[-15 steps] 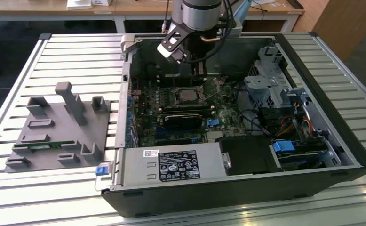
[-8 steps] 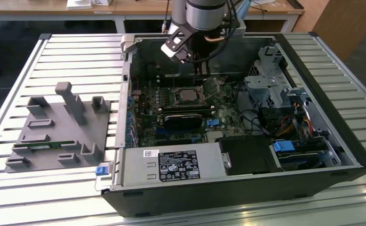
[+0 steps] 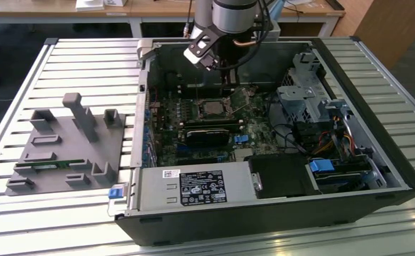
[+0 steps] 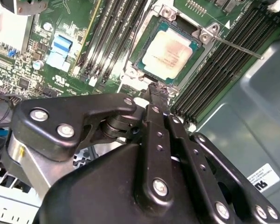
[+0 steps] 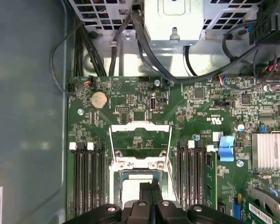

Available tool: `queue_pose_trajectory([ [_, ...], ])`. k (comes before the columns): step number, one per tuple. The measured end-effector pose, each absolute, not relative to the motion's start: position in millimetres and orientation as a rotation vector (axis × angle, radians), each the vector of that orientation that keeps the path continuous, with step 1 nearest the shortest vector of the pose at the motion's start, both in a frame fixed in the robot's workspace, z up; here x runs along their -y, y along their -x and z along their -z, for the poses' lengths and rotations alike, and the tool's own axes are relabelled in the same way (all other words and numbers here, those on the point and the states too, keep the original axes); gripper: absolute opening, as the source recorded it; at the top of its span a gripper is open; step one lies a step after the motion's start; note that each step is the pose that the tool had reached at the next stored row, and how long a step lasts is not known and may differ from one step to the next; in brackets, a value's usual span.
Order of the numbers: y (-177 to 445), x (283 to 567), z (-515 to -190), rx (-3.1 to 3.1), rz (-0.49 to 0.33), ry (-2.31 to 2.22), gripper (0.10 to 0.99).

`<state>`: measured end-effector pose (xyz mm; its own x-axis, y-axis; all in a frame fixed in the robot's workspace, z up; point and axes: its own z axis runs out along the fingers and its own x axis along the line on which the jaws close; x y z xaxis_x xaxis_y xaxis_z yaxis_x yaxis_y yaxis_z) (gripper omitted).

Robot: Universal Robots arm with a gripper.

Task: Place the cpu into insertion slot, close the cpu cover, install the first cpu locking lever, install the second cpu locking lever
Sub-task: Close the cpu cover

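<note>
Exterior view: your gripper (image 3: 228, 84) hangs inside the case (image 3: 264, 218), over the cpu (image 3: 211, 108). Second wrist view: fingers (image 4: 155, 100) clenched on nothing, tips at the cpu's edge, lever (image 4: 238, 46) angled clear outward. First wrist view: cpu cover (image 5: 140, 126) tipped open, bare board (image 5: 196, 107) beyond it.
</note>
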<state>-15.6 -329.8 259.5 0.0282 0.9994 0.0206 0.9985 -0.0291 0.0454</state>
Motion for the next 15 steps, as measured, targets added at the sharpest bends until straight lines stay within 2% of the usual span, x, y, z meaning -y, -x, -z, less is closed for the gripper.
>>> queue_pose_trajectory([
  [15,3,330,-263,-2.184,-0.073,-2.236,0.114],
])
